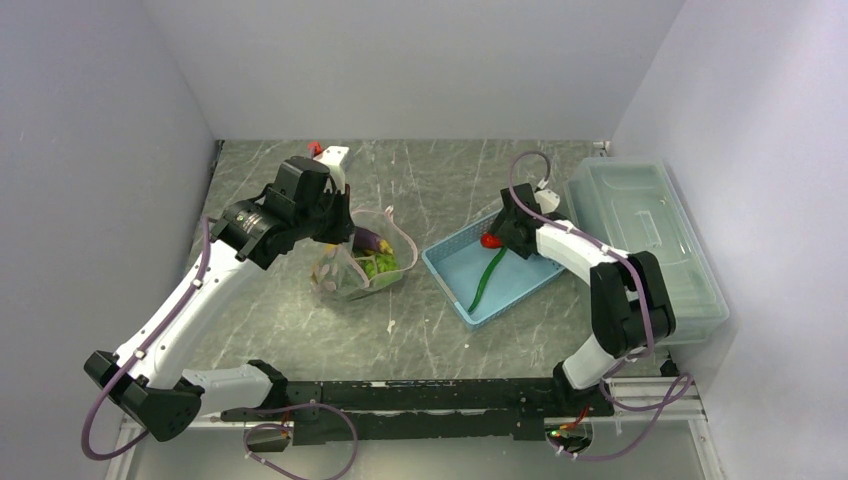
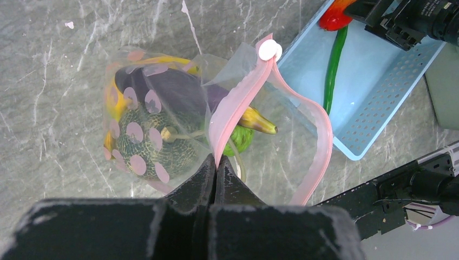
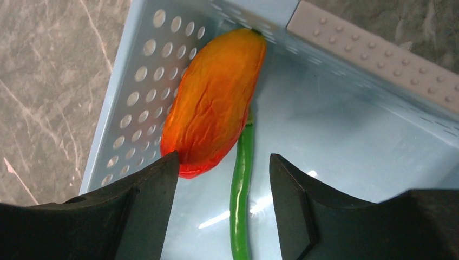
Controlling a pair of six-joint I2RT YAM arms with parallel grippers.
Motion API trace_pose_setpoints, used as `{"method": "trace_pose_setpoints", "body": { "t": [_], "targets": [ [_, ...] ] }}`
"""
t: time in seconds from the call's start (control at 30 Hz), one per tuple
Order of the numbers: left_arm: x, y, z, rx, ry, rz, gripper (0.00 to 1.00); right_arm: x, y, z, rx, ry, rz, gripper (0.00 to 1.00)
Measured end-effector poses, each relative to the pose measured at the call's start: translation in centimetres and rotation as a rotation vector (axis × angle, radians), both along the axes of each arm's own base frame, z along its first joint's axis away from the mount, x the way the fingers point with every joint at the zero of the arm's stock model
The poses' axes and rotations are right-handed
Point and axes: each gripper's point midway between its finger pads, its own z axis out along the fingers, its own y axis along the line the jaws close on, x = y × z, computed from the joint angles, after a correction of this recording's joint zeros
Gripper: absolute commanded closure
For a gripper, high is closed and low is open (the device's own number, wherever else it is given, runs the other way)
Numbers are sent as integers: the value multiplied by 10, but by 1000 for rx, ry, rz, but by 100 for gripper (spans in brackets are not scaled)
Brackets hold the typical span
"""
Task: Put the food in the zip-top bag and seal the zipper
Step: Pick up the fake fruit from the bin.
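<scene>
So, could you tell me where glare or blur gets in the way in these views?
Top external: even light, soft shadows, the zip-top bag small but readable. Left wrist: the left gripper looks dark and soft-focused up close. Right wrist: white glare streaks on the blue basket floor beside the green pod; the orange-red fruit is sharp.

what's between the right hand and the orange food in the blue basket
Nothing visible. The right hand hangs open just above the orange food, which lies against the basket wall with the long green pod beside it.
</scene>
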Motion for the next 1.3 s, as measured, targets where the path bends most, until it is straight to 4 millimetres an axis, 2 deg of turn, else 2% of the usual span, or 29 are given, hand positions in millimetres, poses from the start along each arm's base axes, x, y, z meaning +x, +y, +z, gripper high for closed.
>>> {"method": "trace_pose_setpoints", "body": {
  "t": [0.43, 0.8, 0.93, 1.3],
  "targets": [
    [1, 0, -1, 3, 3, 1, 100, 20, -14, -5, 29, -22, -44, 35],
    [2, 0, -3, 10, 6, 6, 100, 29, -17, -8, 43, -30, -71, 34],
    [2, 0, -3, 11, 6, 6, 100, 31, -17, -9, 50, -33, -86, 29],
    [0, 2, -5, 18, 17, 6, 100, 33, -27, -7, 57, -38, -123, 27]
  ]
}}
